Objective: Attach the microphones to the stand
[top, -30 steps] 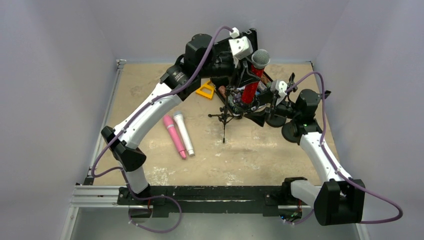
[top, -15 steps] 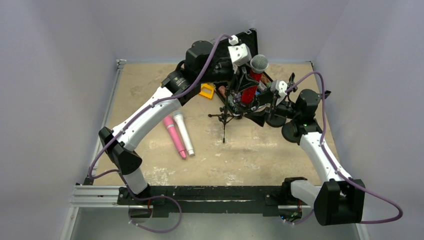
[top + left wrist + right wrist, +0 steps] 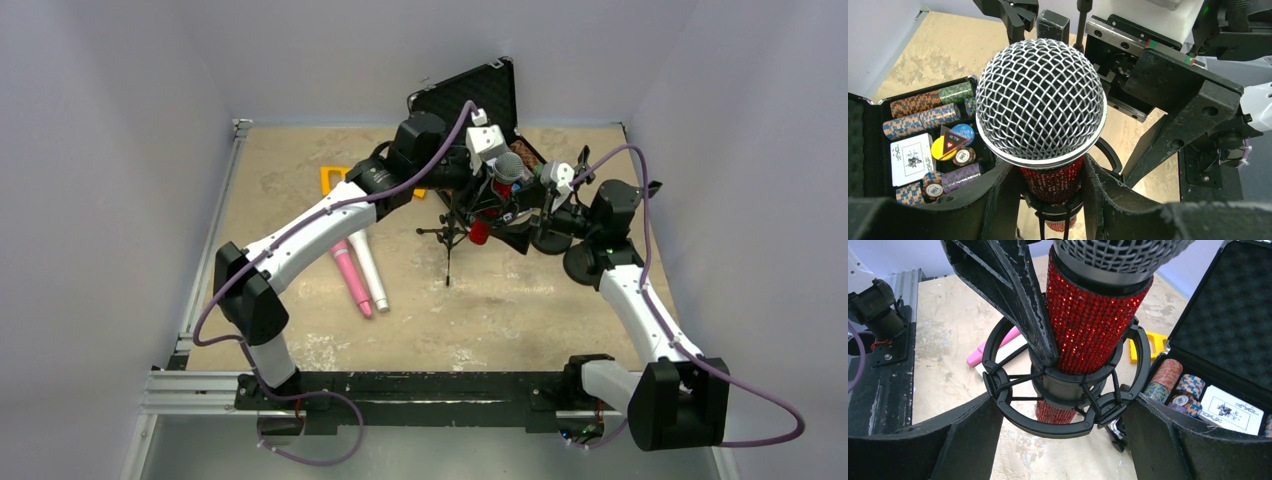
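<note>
The glittery red microphone with its silver mesh head stands upright, its body passing through the inner ring of the stand's black shock mount. The red tail sticks out below the ring. My left gripper is shut on the red body just under the head. My right gripper is open, with its fingers on both sides of the mount's outer ring. The stand's tripod rests on the table. The pink microphone and the white microphone lie side by side to the left.
An open black case with poker chips and a card deck sits just behind the stand. A yellow piece lies at the back left. Black round bases stand to the right of the stand.
My left arm has lowered the red microphone from high above the stand down into the shock mount. My right arm has stayed at the mount.
</note>
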You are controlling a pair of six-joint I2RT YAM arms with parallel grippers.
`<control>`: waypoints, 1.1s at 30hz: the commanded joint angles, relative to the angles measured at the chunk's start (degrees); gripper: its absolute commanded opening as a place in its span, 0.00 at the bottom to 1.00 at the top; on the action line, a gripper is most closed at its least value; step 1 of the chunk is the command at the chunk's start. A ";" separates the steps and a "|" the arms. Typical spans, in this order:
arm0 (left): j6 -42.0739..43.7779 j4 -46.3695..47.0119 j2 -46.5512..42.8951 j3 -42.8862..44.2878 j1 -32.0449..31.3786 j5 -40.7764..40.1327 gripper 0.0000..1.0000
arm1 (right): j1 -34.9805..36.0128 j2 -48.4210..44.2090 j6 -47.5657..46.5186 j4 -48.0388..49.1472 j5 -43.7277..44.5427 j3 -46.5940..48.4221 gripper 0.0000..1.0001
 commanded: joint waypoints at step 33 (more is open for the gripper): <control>-11.39 9.71 -20.27 -15.89 6.31 -5.01 0.97 | -2.91 -8.61 -19.08 -29.51 -1.15 7.98 0.97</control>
